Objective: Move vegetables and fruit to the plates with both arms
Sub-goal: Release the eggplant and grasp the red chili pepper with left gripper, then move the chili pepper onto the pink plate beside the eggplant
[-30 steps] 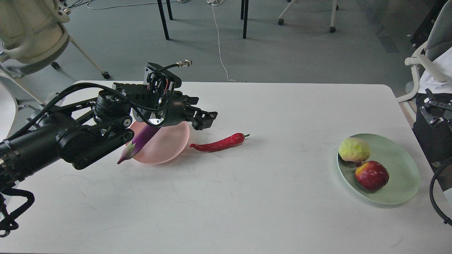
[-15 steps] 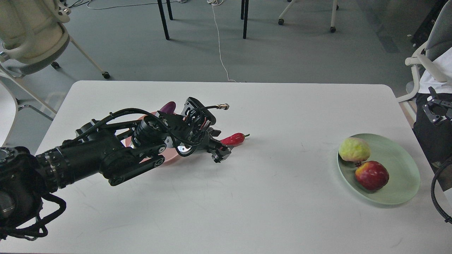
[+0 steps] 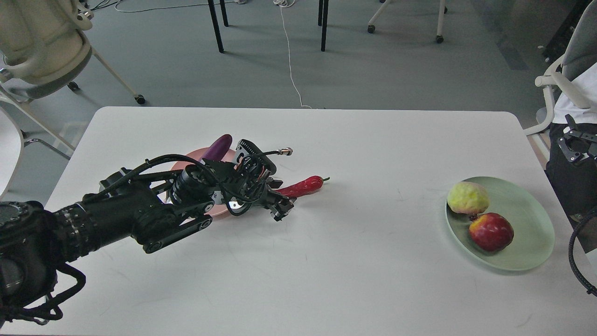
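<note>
Chili pepper (image 3: 301,186) lies on the table, its near end between the left hand's (image 3: 279,204) fingers.

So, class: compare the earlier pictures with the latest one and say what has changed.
The left gripper dropped from above the pink plate to the chili pepper, now straddling its near end. The eggplant still lies across the plate, its near-left end now hidden by the arm. Peach, pomegranate and green plate are unchanged.
</note>
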`<action>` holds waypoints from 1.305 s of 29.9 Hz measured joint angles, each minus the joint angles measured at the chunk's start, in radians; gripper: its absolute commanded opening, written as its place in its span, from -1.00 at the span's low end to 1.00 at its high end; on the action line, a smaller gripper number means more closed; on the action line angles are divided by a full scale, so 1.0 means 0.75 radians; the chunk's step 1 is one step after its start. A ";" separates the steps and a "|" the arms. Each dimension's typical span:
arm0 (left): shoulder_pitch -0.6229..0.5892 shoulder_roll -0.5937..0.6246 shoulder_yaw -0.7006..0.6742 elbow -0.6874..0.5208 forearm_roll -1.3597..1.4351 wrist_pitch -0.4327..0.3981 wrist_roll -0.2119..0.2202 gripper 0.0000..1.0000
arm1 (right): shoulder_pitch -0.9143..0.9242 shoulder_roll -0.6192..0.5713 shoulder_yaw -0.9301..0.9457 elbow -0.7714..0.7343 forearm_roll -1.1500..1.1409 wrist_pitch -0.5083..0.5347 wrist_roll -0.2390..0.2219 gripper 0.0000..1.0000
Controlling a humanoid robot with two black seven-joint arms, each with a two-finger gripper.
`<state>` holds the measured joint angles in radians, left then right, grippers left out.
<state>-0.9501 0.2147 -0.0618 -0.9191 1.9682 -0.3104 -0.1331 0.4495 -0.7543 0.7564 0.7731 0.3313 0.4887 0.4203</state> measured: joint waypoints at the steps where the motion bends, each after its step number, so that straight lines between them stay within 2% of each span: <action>1: 0.001 0.000 0.003 0.003 0.000 0.002 0.000 -0.25 | 0.000 0.000 0.000 0.000 0.000 0.000 0.000 0.98; 5: 0.003 -0.002 0.007 0.006 0.000 0.004 -0.001 -0.63 | 0.000 0.001 0.003 -0.001 0.000 0.000 0.001 0.98; 7: 0.002 -0.002 0.007 0.006 0.000 0.004 -0.001 -0.73 | 0.000 0.001 0.006 -0.002 0.000 0.000 0.002 0.98; 12: -0.021 -0.001 0.003 -0.023 -0.001 -0.008 -0.020 -0.74 | 0.000 0.001 0.009 -0.004 0.000 0.000 0.002 0.98; 15: -0.081 0.030 -0.007 -0.141 -0.009 -0.027 -0.025 -0.73 | 0.000 0.001 0.010 -0.004 0.000 0.000 0.002 0.98; 21: -0.192 0.279 -0.026 -0.430 -0.080 -0.127 -0.021 -0.69 | 0.000 0.001 0.010 -0.005 0.000 0.000 0.002 0.98; 27: -0.142 0.563 -0.003 -0.492 -0.132 -0.133 -0.028 -0.64 | -0.002 0.007 0.010 -0.008 0.000 0.000 0.004 0.98; 32: -0.043 0.657 -0.007 -0.485 -0.133 -0.121 -0.029 -0.35 | -0.002 0.013 0.010 -0.007 0.000 0.000 0.004 0.98; 33: -0.035 0.662 -0.007 -0.483 -0.133 -0.113 -0.028 -0.20 | -0.002 0.013 0.010 -0.006 0.000 0.000 0.004 0.98; 36: -0.010 0.667 -0.003 -0.479 -0.134 -0.078 -0.026 0.48 | -0.001 0.014 0.018 -0.004 0.000 0.000 0.004 0.98; 37: -0.006 0.665 -0.004 -0.478 -0.135 -0.070 -0.025 0.63 | -0.001 0.013 0.021 -0.004 0.000 0.000 0.004 0.98; 39: -0.001 0.660 -0.011 -0.477 -0.137 -0.055 -0.025 0.65 | 0.000 0.010 0.022 -0.004 0.000 0.000 0.004 0.98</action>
<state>-0.9508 0.7096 -0.0699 -1.2768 1.8657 -0.3516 -0.1519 0.4493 -0.7465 0.7725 0.7704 0.3311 0.4887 0.4234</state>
